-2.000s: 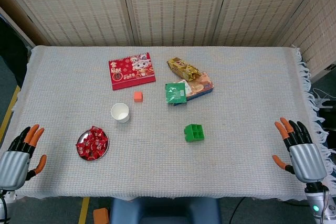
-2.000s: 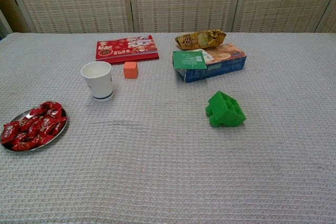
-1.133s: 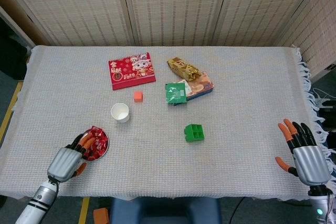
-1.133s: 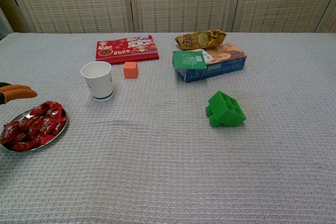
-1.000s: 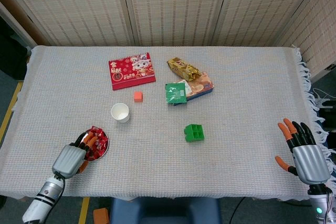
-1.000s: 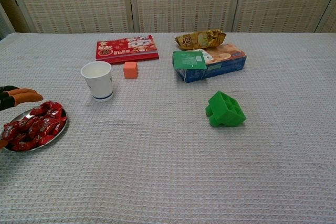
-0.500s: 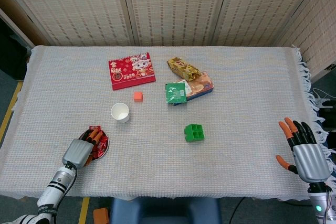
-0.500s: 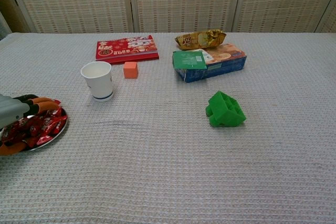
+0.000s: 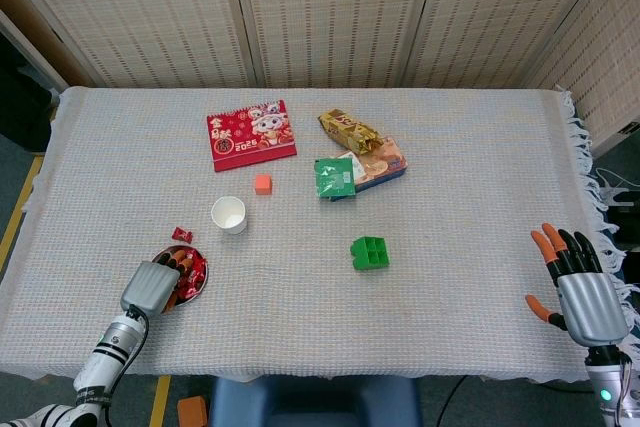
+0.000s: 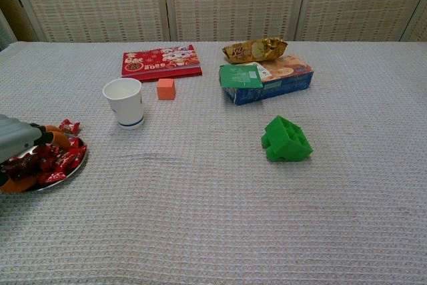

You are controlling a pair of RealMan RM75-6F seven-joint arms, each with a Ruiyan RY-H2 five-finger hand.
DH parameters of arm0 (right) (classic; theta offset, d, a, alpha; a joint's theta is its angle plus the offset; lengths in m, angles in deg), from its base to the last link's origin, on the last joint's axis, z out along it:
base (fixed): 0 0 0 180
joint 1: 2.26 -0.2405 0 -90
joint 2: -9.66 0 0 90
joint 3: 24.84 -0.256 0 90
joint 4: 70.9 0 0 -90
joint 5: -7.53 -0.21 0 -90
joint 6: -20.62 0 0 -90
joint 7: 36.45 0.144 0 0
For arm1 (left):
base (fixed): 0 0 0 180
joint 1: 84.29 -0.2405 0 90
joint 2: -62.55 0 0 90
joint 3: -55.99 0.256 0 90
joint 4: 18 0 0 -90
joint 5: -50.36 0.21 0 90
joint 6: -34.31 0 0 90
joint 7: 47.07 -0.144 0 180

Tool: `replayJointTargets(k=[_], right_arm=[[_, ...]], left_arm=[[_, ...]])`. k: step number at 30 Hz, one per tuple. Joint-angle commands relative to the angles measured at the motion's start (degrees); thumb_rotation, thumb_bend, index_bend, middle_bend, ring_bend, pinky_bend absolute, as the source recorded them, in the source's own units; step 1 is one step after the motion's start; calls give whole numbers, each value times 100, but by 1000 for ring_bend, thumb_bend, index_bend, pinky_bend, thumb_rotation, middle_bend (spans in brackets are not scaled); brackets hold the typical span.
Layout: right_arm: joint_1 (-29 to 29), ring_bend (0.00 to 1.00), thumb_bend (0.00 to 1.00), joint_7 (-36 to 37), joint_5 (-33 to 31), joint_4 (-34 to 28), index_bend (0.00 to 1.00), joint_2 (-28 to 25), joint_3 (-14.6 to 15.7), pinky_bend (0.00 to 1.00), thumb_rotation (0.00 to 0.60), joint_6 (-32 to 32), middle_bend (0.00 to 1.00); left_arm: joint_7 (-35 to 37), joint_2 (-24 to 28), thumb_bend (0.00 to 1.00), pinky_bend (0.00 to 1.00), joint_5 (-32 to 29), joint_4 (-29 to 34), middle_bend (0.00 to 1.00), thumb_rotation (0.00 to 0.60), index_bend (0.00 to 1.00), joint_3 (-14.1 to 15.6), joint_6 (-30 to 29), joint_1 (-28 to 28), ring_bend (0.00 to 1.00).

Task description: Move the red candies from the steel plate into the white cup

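The steel plate (image 9: 197, 285) (image 10: 64, 176) lies near the front left of the table, piled with red candies (image 9: 192, 269) (image 10: 61, 159). My left hand (image 9: 152, 287) (image 10: 17, 143) rests over the plate's near side, its fingers curled down into the candies. Whether it holds any is hidden by the hand. One loose red candy (image 9: 182, 235) (image 10: 69, 126) lies on the cloth just beyond the plate. The white cup (image 9: 228, 215) (image 10: 124, 102) stands upright and empty, behind and to the right of the plate. My right hand (image 9: 580, 292) hovers at the table's right edge with fingers spread, holding nothing.
A small orange cube (image 9: 262, 183) sits just behind the cup, with a red calendar card (image 9: 251, 134) further back. Snack packets (image 9: 358, 159) lie at centre back. A green block (image 9: 369, 252) stands mid-table. The cloth's fringed edge (image 9: 590, 172) hangs on the right.
My left hand came in from the left edge onto the plate and curled its fingers into the candies. One candy has been knocked off the plate onto the cloth. The right hand barely moved.
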Motion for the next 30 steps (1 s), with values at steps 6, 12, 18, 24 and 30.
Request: replayJointTargets(k=[6, 12, 18, 24, 30], right_arm=[[12, 0, 125, 12, 3, -22, 0, -31, 12, 0, 600, -3, 0], [31, 0, 125, 22, 25, -43, 0, -56, 25, 0, 600, -34, 0], [33, 0, 125, 16, 46, -60, 0, -70, 40, 0, 600, -28, 0], [36, 0, 125, 11, 57, -81, 0, -88, 52, 0, 600, -21, 0], [41, 0, 125, 6, 53, -101, 0, -105, 58, 0, 600, -13, 0]], left_arm=[[273, -85, 379, 904, 214, -139, 285, 600, 349, 73, -112, 24, 354], [249, -101, 387, 927, 150, -177, 316, 600, 389, 94, -130, 27, 383], [323, -108, 412, 958, 184, -203, 370, 600, 427, 123, -162, 33, 432], [482, -143, 460, 972, 315, -276, 471, 600, 500, 124, -309, 16, 495], [612, -209, 479, 973, 460, -404, 522, 600, 552, 130, -473, -13, 521]])
